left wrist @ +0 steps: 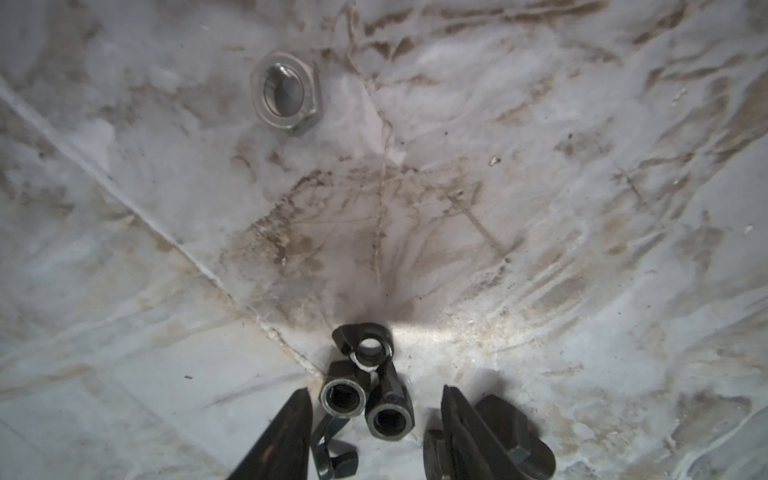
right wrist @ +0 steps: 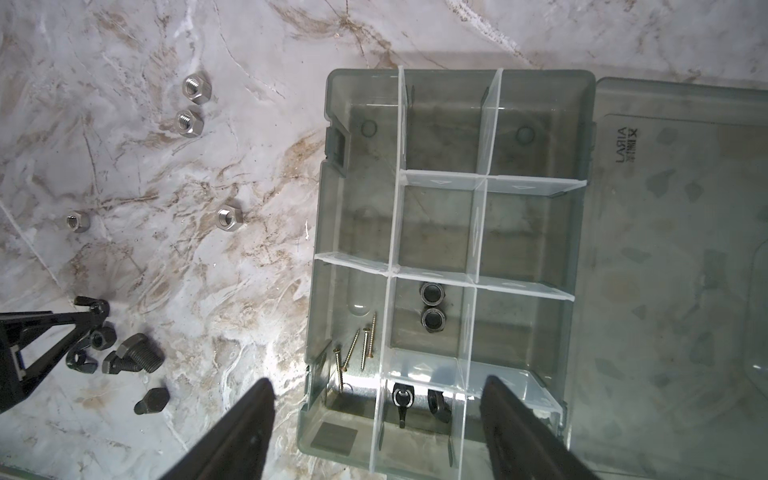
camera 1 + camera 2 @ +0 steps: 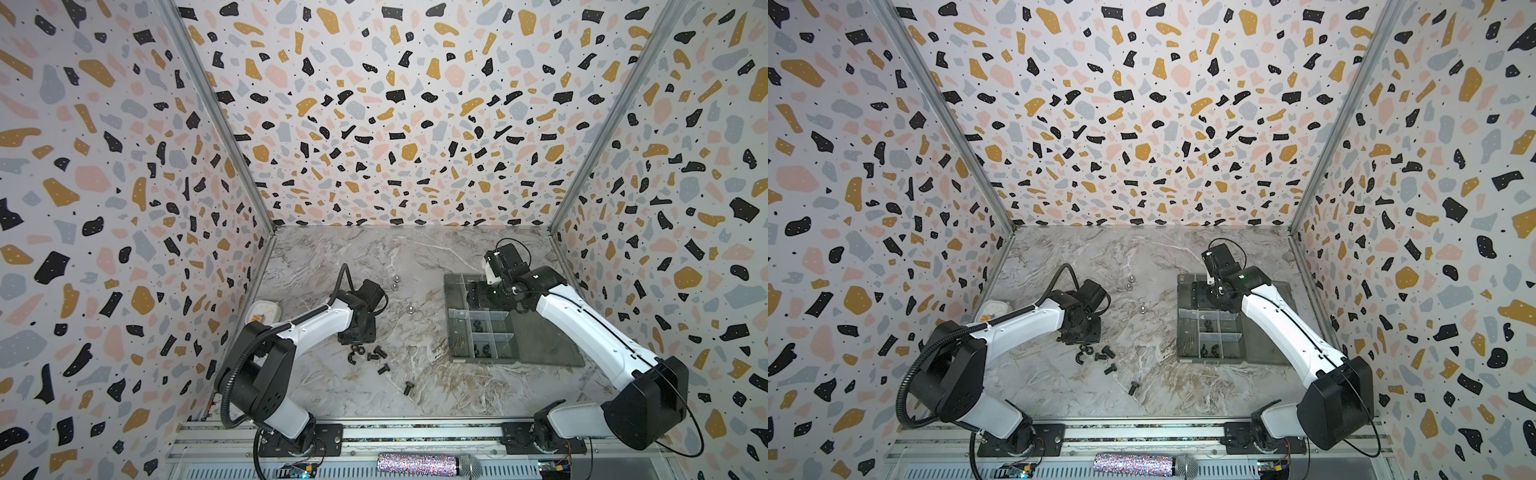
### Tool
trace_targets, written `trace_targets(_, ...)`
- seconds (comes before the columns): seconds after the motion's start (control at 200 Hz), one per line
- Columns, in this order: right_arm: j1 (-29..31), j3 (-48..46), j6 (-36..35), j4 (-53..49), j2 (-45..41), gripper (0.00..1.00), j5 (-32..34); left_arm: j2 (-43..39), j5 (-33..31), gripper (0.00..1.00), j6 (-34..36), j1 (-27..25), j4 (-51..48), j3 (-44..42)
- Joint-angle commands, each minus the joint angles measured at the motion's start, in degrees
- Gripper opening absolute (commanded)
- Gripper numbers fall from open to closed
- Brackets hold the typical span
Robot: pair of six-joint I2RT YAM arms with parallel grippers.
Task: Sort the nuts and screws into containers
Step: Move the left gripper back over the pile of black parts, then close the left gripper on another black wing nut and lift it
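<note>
On the bench (image 1: 540, 208), left of centre, we find the left gripper (image 1: 376, 391) spread. Its fingers straddle two black hex nuts (image 1: 343, 400) without pinching them, and black bolts (image 3: 379, 353) lie just beside. The right gripper (image 2: 378, 432) hangs spread wide over the organiser box (image 2: 322, 232). Separate compartments of the box hold brass screws (image 2: 357, 349), round black nuts (image 2: 432, 307) and winged nuts (image 2: 402, 399). Silver nuts (image 2: 190, 122) lie loose on the bench.

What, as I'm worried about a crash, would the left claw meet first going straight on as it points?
The left claw points down, so probably the two black hex nuts lying between its open jaws, then the table beneath.
</note>
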Motion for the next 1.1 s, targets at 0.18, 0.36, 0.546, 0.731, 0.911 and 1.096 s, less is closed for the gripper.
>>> trace_targets(0.18,0.2,1.1,-0.4,0.8,0.5,0.80,-0.2,2.9,-0.2,0.50,0.7,1.4,2.8,-0.3)
trace_targets(0.36,0.2,1.4,-0.9,0.8,1.2,0.80,-0.2,4.5,1.0,0.48,0.8,1.7,3.9,-0.8)
trace_targets(0.546,0.1,1.2,-1.1,0.5,1.5,0.80,0.0,4.9,1.7,0.45,0.8,1.7,4.1,-1.4)
trace_targets(0.731,0.1,0.6,-1.0,0.5,1.6,0.79,-0.1,5.5,2.3,0.39,0.8,1.7,4.9,-2.3)
trace_targets(0.911,0.1,-0.1,-0.9,0.5,1.2,0.79,0.2,5.8,2.7,0.37,1.1,1.7,5.5,-2.7)
trace_targets(1.096,0.1,-0.3,-1.2,0.2,0.9,0.79,0.6,7.3,3.1,0.35,1.4,1.7,5.9,-1.8)
